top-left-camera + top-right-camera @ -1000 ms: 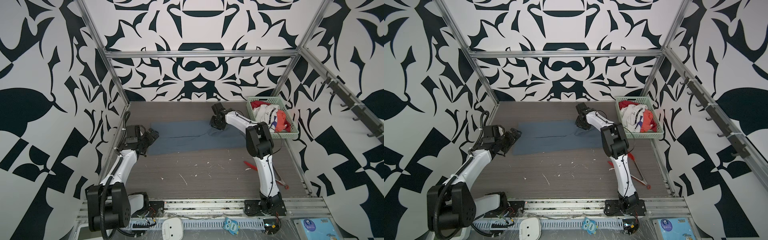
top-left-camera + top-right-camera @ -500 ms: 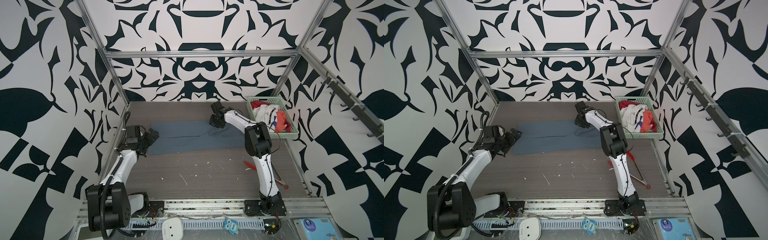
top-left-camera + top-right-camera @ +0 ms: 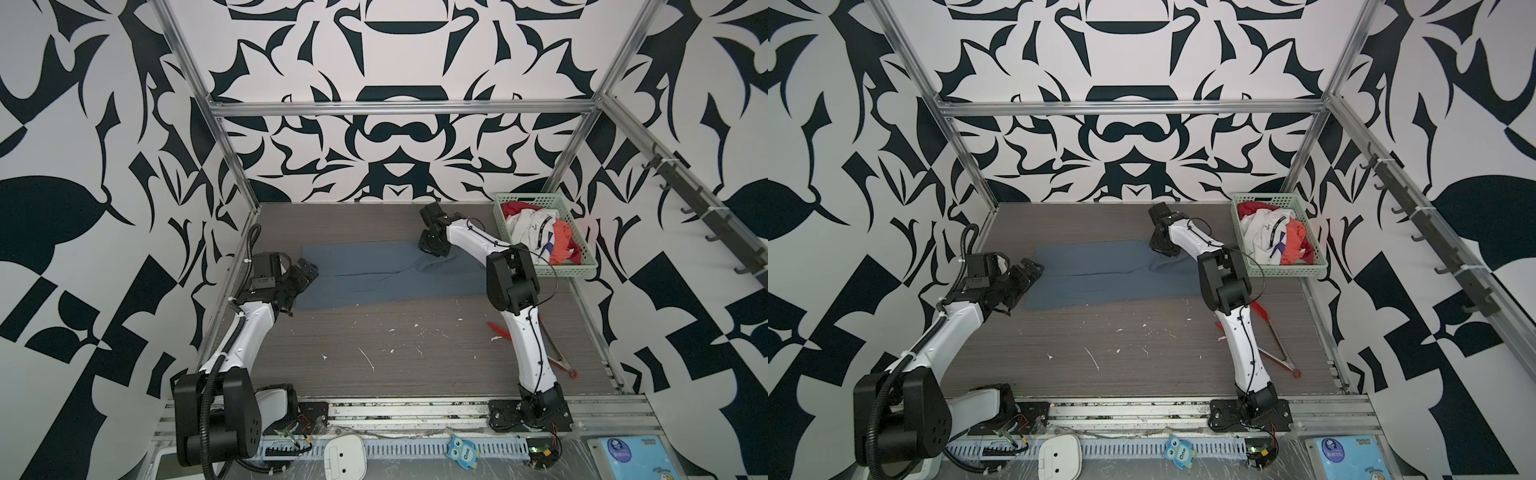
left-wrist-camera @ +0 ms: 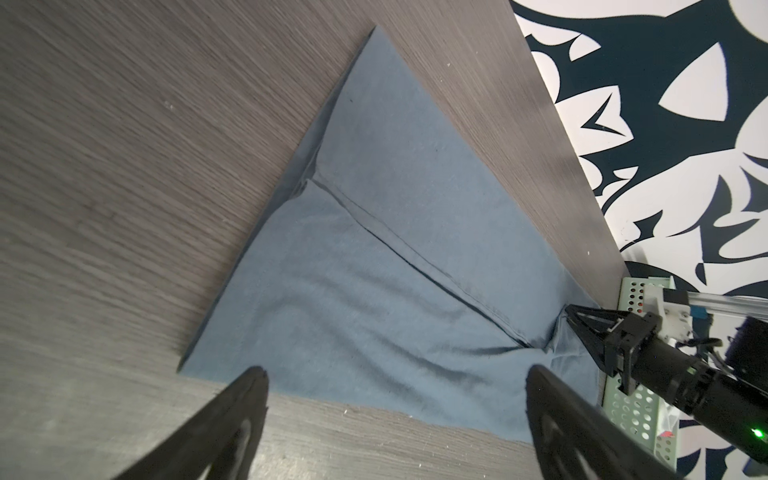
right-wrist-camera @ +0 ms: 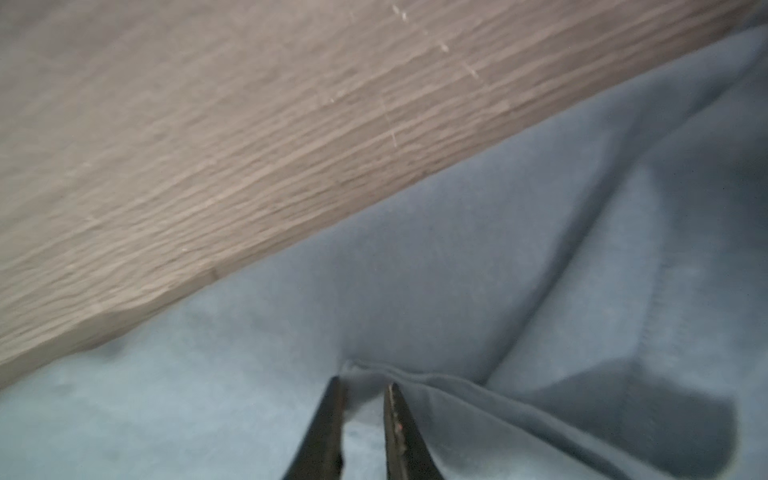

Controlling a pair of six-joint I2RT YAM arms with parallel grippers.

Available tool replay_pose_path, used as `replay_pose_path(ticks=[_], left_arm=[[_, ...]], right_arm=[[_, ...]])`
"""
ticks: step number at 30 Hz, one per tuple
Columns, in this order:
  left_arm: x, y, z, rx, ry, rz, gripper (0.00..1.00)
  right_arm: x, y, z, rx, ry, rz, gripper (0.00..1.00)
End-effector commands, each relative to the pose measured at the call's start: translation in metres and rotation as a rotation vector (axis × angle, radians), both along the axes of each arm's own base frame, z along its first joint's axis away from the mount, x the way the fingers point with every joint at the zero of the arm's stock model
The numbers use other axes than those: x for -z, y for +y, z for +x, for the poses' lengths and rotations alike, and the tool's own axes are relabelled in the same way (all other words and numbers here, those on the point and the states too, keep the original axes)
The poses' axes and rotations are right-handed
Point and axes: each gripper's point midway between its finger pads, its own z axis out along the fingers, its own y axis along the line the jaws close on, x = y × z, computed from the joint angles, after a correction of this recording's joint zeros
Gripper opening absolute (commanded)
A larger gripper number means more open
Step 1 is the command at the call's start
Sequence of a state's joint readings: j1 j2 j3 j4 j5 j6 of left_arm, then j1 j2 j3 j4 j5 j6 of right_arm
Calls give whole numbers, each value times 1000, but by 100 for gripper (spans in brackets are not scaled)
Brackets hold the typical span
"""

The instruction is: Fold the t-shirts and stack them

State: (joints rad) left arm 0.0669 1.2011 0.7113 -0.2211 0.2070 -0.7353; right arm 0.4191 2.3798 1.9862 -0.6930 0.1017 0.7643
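Left tool (image 3: 308, 271) is sitting with jaws spread wide, gripping nothing. The blue-grey t-shirt (image 3: 374, 270) is lying flat on the surface (image 3: 415, 353), right in front of that tool's fingertips. In the left wrist view the shirt's near edge is running across just ahead of the two fingers (image 4: 249, 399), which are hanging over bare wood. They're not touching the surface.

Right tool (image 3: 432, 249) is pointing down onto the other end of the same shirt, near its back edge, well apart from the left tool. In the right wrist view its jaws are standing almost together and closing on a small raised ridge of the blue cloth between the tips. Creases are fanning out from that point, and a long fold line is running from beside the right tool across the shirt toward the left tool. Both top views are showing the same layout.

The green basket (image 3: 582, 270) is sitting just beside the right tool's arm, on the side away from the left tool. The white and red t-shirts (image 3: 536, 228) are lying bunched inside it, unfolded.
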Motion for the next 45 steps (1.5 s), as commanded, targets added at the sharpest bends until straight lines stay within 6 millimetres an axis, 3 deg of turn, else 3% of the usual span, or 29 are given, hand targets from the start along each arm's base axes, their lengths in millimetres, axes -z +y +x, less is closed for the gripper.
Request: replay_pose_path(ticks=[1,5,8,27,36,45], left_arm=[[0,-1,-5,9,-4,1,99],[-1,-1,-4,10,-6,2,99],[-1,-1,-4,11,-5,3,100],[6,-2,-4,16,10,0,99],[6,-1,-5,14,11,1,99],[5,-2,-4,21,9,0,99]], right_arm=[[-9,0,-2,-5,-2,-34,20],[-6,-1,-3,-6,5,-36,15],[-11,-1,-3,-6,-6,-40,0],[-73,-3,-5,-38,-158,-111,0],[-73,45,16,-170,-186,20,0],[-52,56,18,-211,-144,46,0]])
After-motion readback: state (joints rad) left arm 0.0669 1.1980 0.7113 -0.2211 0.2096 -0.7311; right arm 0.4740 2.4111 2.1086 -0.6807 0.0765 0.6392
